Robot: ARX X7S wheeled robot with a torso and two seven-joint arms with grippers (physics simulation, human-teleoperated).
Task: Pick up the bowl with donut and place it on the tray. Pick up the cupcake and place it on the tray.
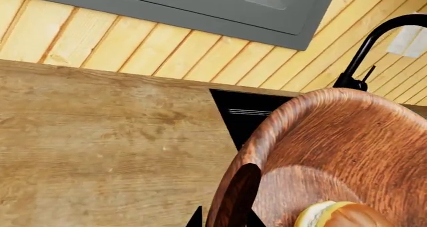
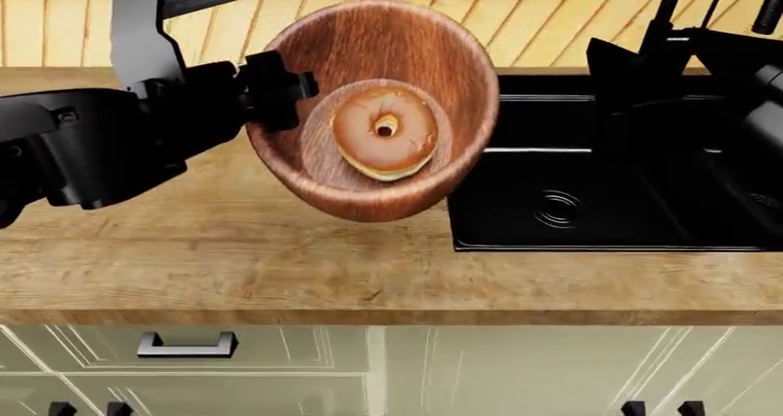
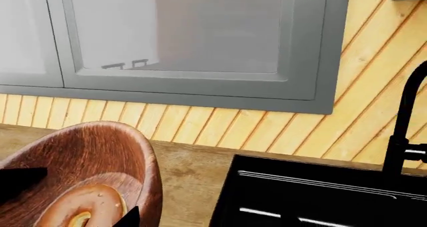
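Observation:
My left gripper [image 2: 279, 91] is shut on the left rim of the reddish-brown wooden bowl [image 2: 367, 40] and holds it above the counter, tipped toward my head camera. The golden-brown donut [image 2: 385, 130] lies on the bowl's floor. In the left wrist view the gripper [image 1: 224, 219] straddles the bowl [image 1: 347, 137] rim, with the donut [image 1: 347, 216] inside. My right gripper [image 2: 624, 68] hovers over the sink, to the right of the bowl, empty. One of its fingertips [image 3: 128, 218] shows beside the bowl [image 3: 87, 152] and donut [image 3: 80, 207]. The tray and the cupcake are out of view.
A black sink [image 2: 588, 196] with a black faucet [image 2: 667, 13] is set into the wooden counter [image 2: 245, 269] at the right. Grey wall cabinets [image 3: 200, 37] hang over the slatted back wall. A drawer handle [image 2: 186, 344] sits below the counter's front edge.

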